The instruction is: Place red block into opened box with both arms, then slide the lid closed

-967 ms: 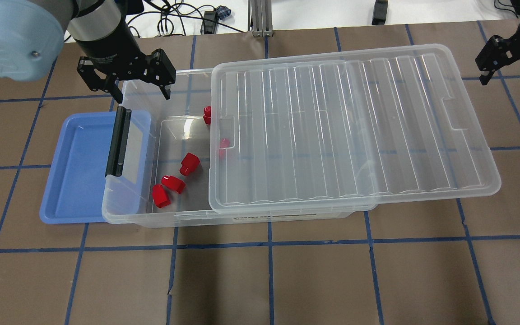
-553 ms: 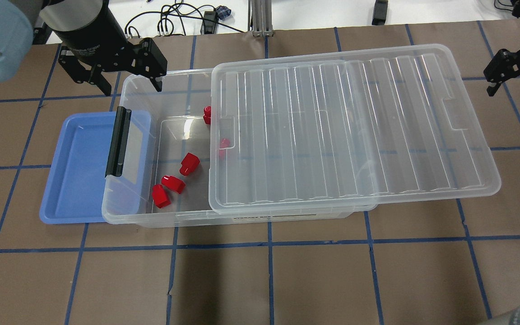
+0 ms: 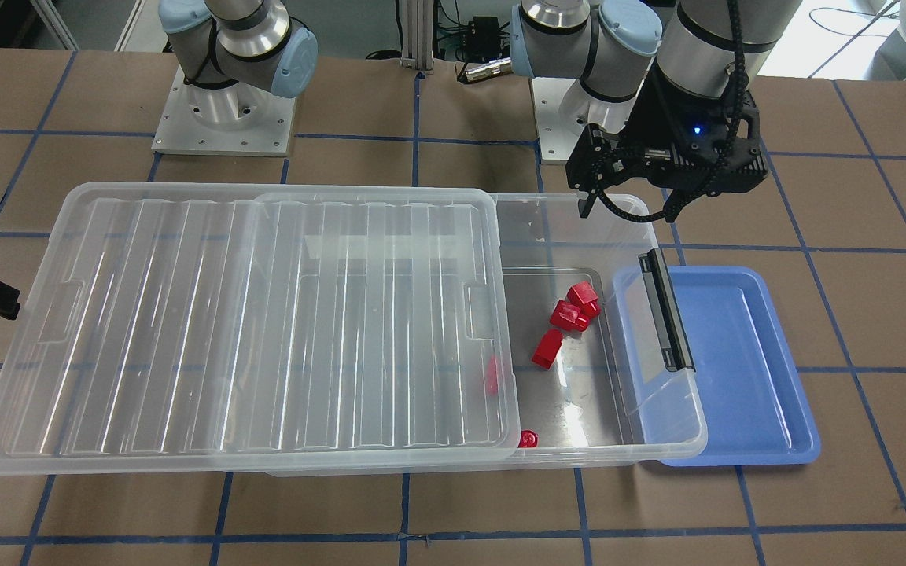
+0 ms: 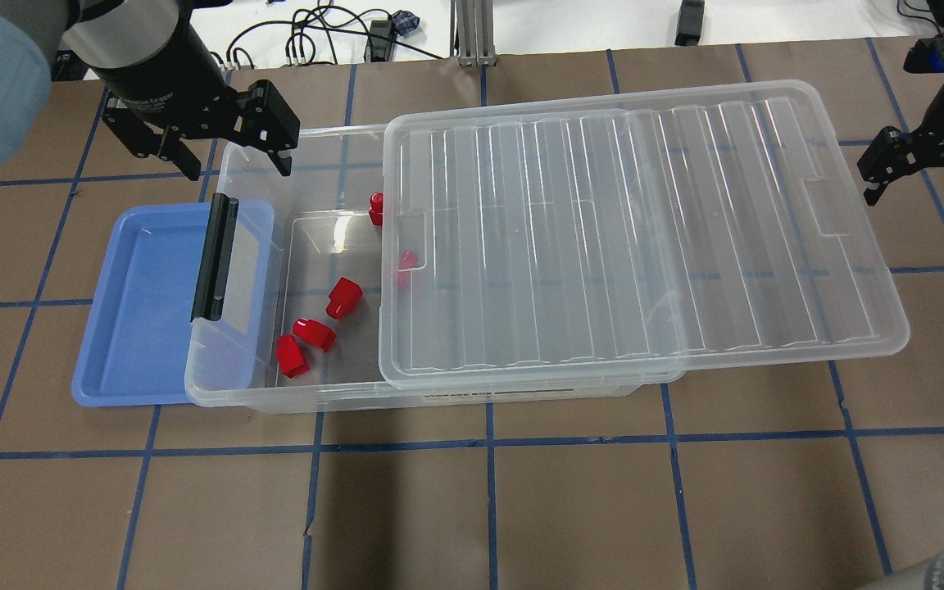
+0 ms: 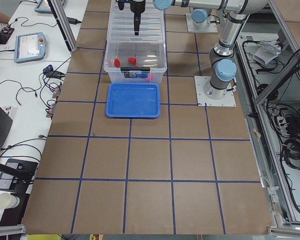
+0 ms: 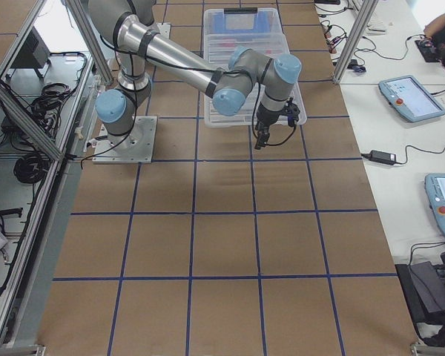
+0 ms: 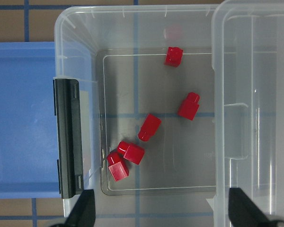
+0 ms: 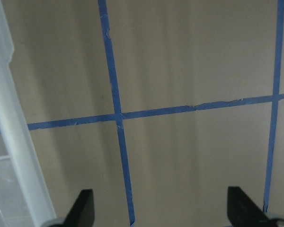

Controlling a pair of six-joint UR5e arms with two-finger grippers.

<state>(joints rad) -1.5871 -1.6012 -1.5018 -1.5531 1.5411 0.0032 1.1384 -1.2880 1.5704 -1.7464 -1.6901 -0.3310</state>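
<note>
Several red blocks (image 4: 344, 297) (image 7: 149, 126) lie on the floor of the clear box (image 4: 316, 399), in its uncovered left end. The ribbed clear lid (image 4: 644, 229) covers the remainder of the box and overhangs its right end. My left gripper (image 4: 238, 168) (image 3: 626, 212) hangs open and empty over the box's far left corner, above the rim. My right gripper (image 4: 913, 195) is open and empty, just off the lid's right short edge and apart from it. In the right wrist view only a clear plastic edge (image 8: 9, 142) and the table show.
A shallow blue tray (image 4: 136, 303) sits partly under the box's left end, beside the black bar latch (image 4: 214, 258). Brown table with blue tape lines (image 4: 488, 447) lies all around. Cables (image 4: 316, 33) and a metal post are beyond the far edge.
The right gripper has come down the overhead view toward the lid's right short edge. The left gripper has shifted a little left and back from the box corner. Blocks and lid have not moved.
</note>
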